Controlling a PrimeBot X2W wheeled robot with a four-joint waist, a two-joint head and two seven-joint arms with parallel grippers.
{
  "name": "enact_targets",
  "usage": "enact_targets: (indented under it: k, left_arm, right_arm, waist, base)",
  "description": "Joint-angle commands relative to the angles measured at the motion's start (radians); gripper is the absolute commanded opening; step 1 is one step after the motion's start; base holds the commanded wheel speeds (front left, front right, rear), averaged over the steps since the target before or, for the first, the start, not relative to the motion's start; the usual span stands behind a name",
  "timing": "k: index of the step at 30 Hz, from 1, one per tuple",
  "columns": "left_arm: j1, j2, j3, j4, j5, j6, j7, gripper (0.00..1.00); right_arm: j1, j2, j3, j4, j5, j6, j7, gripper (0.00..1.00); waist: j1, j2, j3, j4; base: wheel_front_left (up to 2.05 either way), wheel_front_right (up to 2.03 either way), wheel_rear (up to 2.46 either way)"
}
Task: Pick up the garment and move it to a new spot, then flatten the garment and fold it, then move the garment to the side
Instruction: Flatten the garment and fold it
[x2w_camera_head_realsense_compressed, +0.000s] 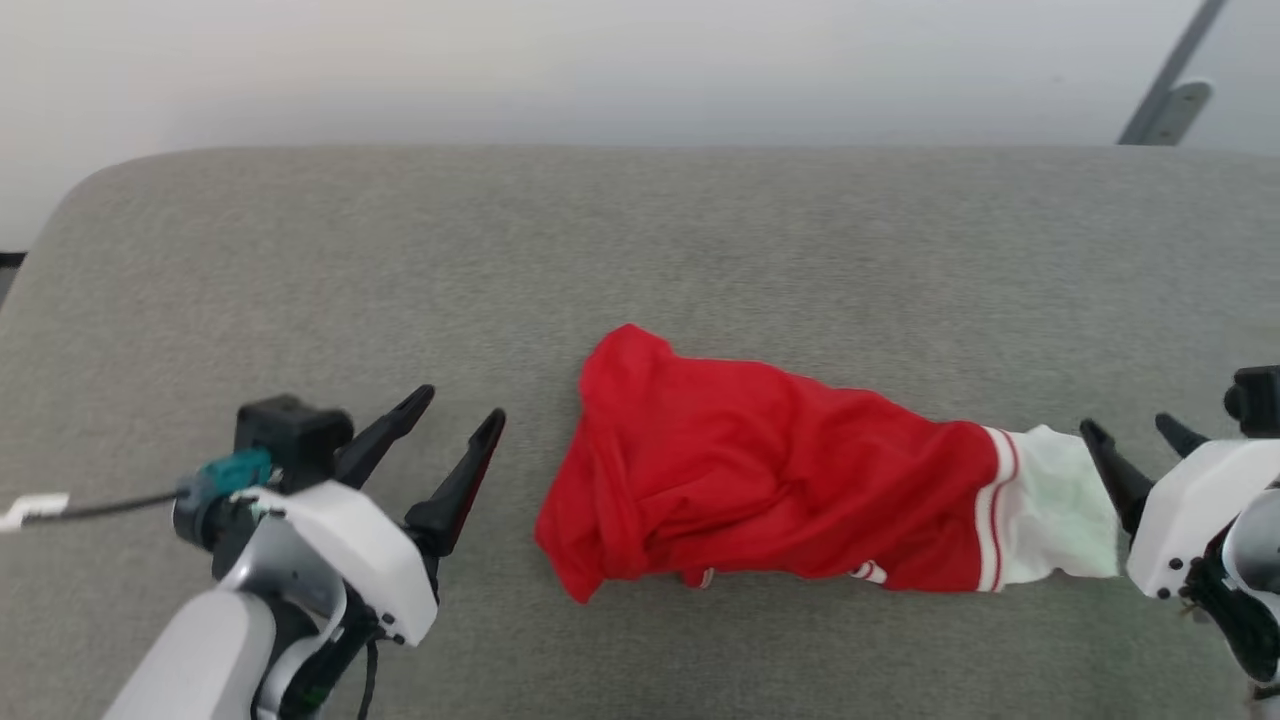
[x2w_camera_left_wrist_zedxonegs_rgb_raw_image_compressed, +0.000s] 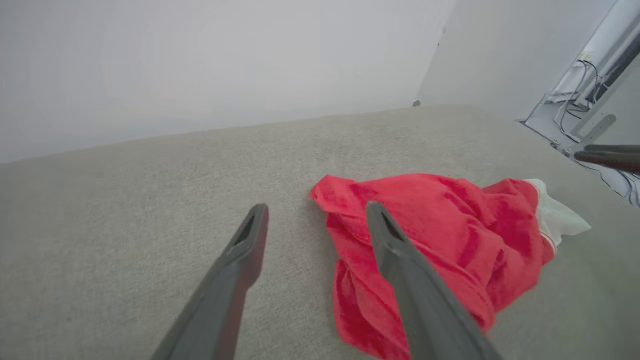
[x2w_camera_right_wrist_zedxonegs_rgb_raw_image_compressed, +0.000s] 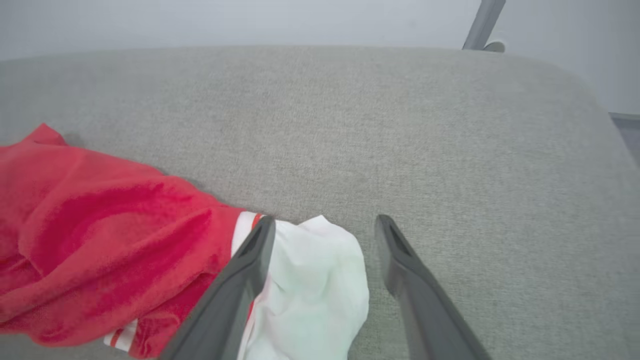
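The garment (x2w_camera_head_realsense_compressed: 760, 470), a bright red soft-fabric shirt with a white sleeve end (x2w_camera_head_realsense_compressed: 1060, 505) and thin red-and-white stripe bands, lies bunched on a grey woven cushion (x2w_camera_head_realsense_compressed: 700, 230) with rounded corners. My left gripper (x2w_camera_head_realsense_compressed: 460, 405) sits just left of the garment's red bulk, fingers spread apart and holding nothing. My right gripper (x2w_camera_head_realsense_compressed: 1128, 425) sits just right of the sleeve end, fingers likewise apart and empty. Its nearer finger does not touch the white cloth. In the left wrist view one finger crosses in front of the red folds. In the right wrist view one finger covers part of the stripe band. The head view's edge cuts off the right gripper's body. Small striped scraps show at the garment's near edge, and I cannot make out what part they belong to. Beyond the garment stands a plain pale wall (x2w_camera_head_realsense_compressed: 600, 60), with a slanted grey metal strut (x2w_camera_head_realsense_compressed: 1165, 85) far right of it.
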Motion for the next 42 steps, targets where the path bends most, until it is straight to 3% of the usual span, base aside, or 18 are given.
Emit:
enact_targets:
  k: [1,6,12,22,27,29,36,42]
  left_arm:
    - [-0.022,0.011,-0.008,-0.013,-0.005,-0.003,0.025,1.0]
    - [-0.092,0.046,-0.047,-0.036,-0.088,-0.003,0.231,1.0]
    - [-0.172,0.047,-0.076,-0.003,-0.152,0.003,0.395,1.0]
    - [-0.255,0.066,-0.13,0.155,-0.153,0.062,0.615,1.0]
    - [-0.285,0.064,-0.171,0.235,-0.147,0.066,0.703,1.0]
    - [-0.295,0.06,-0.185,0.266,-0.149,0.066,0.734,0.0]
    - [-0.359,0.06,-0.205,0.33,-0.149,0.047,0.782,0.0]
    - [-0.472,0.081,-0.201,0.346,-0.099,0.028,0.729,0.0]
  right_arm:
    - [0.012,0.017,-0.011,-0.013,-0.009,0.0,-0.025,1.0]
    - [0.032,0.114,-0.051,-0.099,-0.079,0.0,-0.185,1.0]
    - [0.036,0.213,-0.063,-0.132,-0.146,0.0,-0.308,1.0]
    - [0.031,0.269,-0.011,-0.103,-0.15,0.0,-0.399,1.0]
    - [0.017,0.278,0.007,-0.085,-0.143,0.0,-0.416,1.0]
    - [0.01,0.28,0.013,-0.078,-0.138,0.0,-0.421,1.0]
    - [-0.018,0.283,0.022,-0.064,-0.132,0.0,-0.435,1.0]
    - [-0.04,0.284,0.032,-0.056,-0.131,0.0,-0.446,1.0]
  waist:
    - [0.0,0.0,-0.006,-0.022]
    - [0.0,0.0,-0.015,-0.096]
    - [0.0,0.0,-0.011,-0.173]
    - [0.0,0.0,0.027,-0.272]
    - [0.0,0.0,0.052,-0.289]
    - [0.0,0.0,0.061,-0.291]
    - [0.0,0.0,0.082,-0.287]
    - [0.0,0.0,0.098,-0.288]
  base:
    - [0.0,0.0,0.0]
    - [0.0,0.0,0.0]
    - [0.0,0.0,0.0]
    - [0.0,0.0,0.0]
    - [0.0,0.0,0.0]
    - [0.0,0.0,0.0]
    - [0.0,0.0,0.0]
    - [0.0,0.0,0.0]
